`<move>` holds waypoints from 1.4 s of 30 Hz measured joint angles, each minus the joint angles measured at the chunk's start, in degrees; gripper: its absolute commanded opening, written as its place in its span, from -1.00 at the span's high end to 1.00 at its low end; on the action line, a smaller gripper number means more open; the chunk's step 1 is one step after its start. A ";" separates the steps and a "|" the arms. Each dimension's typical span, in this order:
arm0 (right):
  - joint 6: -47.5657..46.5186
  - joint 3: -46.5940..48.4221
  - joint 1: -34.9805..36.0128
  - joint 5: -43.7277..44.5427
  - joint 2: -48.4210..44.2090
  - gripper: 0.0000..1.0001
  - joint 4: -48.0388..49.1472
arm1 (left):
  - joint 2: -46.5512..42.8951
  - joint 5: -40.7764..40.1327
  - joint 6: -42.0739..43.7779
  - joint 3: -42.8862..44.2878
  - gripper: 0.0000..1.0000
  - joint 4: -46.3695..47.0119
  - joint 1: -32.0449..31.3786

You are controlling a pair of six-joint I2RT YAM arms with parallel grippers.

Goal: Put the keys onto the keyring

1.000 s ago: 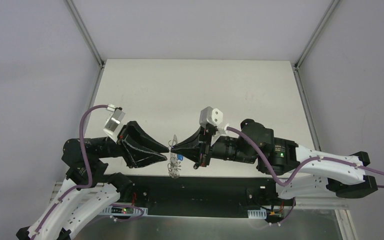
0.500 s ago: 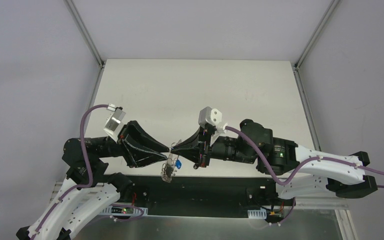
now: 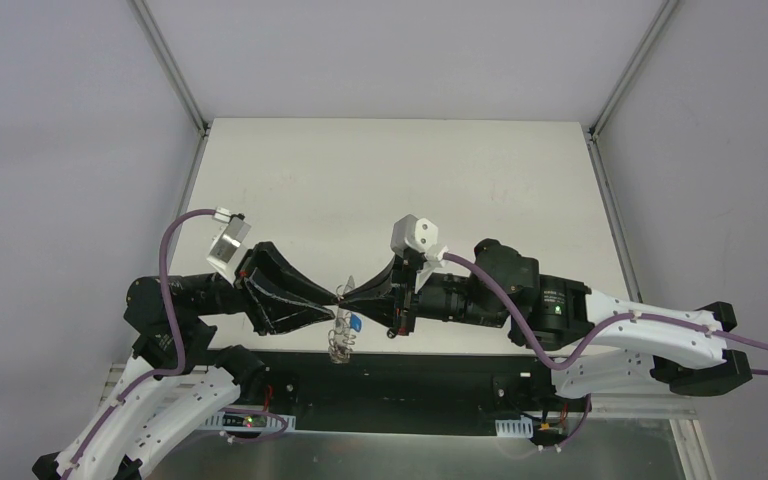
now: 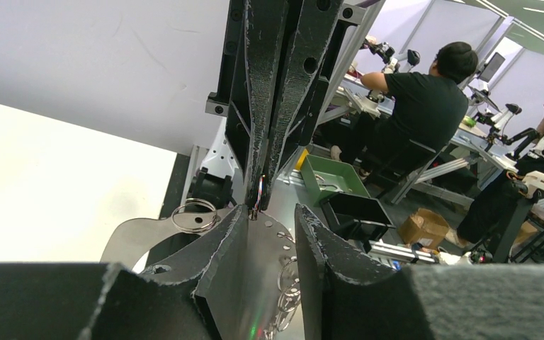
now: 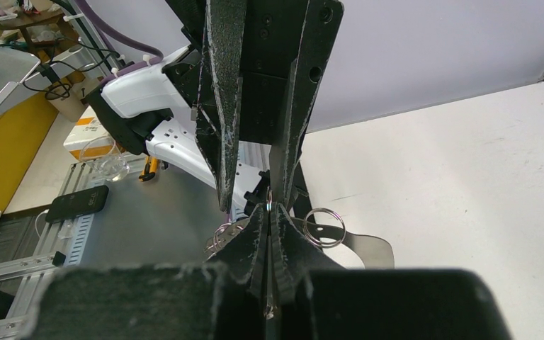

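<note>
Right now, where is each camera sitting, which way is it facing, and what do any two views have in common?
Top: above and behind the arms, looking down on the table; both arms show.
Left wrist: faces right along the near edge; own fingers below, right fingers above.
Right wrist: faces left; own shut fingers below, left fingers above.
Shared: the wrist views face each other, both catching a small ring.

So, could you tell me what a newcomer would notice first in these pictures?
The two arms meet tip to tip over the near edge of the table: the left gripper with jaws apart, the right gripper shut. Just below them dangles a bunch of keys, with a blue key among them.
</note>
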 measured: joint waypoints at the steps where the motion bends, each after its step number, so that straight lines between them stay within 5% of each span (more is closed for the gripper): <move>1: 0.00 0.00 0.00 0.00 0.00 1.00 0.00 | 0.00 0.00 -0.02 0.00 0.41 0.00 0.00; 14: 0.02 0.00 0.00 -0.04 0.42 1.00 0.02 | 0.00 0.00 0.00 0.00 0.45 0.37 0.00; 22: 0.04 0.00 0.00 -0.31 0.50 1.00 0.04 | 0.00 0.00 0.02 -0.28 0.71 0.52 0.00; 25: 0.07 0.00 0.00 -0.70 0.50 1.00 0.04 | 0.04 0.00 0.02 -0.31 1.00 0.52 0.00; 35: 0.44 0.00 0.02 -1.18 0.46 1.00 0.04 | 0.20 1.29 0.09 -0.70 1.00 2.64 0.00; 42: 0.68 0.00 0.00 -1.31 0.28 0.69 -0.39 | 0.20 1.25 0.61 -1.11 1.00 3.48 0.00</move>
